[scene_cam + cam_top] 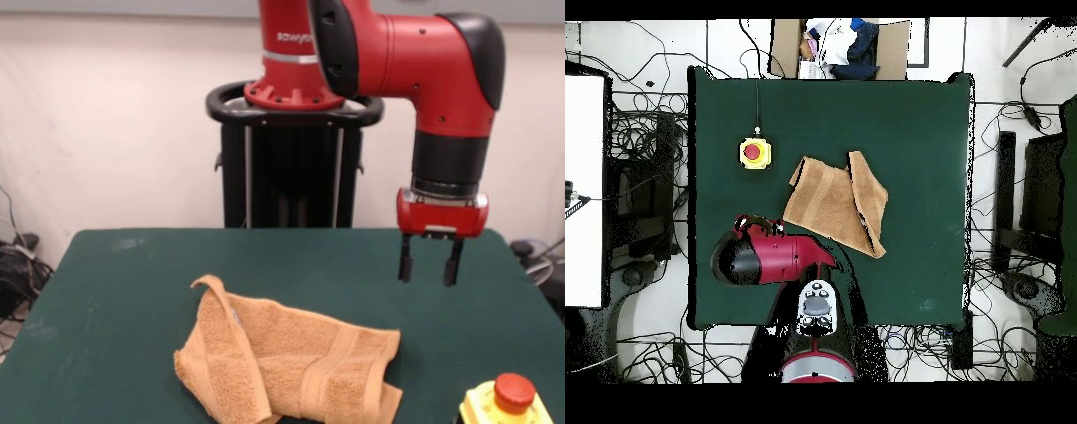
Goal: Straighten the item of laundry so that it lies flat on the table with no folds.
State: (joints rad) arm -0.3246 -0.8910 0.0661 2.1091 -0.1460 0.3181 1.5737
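The orange-tan towel point(291, 362) lies crumpled near the front edge of the dark green table point(132, 291). Its left part is folded over with one corner standing up, and the woven band runs across its right half. In the overhead view the towel point(837, 203) sits near the middle of the table point(915, 120), with a flap folded along its right side. My gripper point(429, 263) hangs open and empty above the table, to the right of the towel and apart from it. In the overhead view the arm point(765, 258) covers the gripper.
A yellow box with a red button point(508, 402) stands at the table's front right corner; it also shows in the overhead view point(755, 152). The black pedestal point(291, 168) stands behind the table. A cardboard box with cloths in it is at the far edge in the overhead view. Cables lie round the table.
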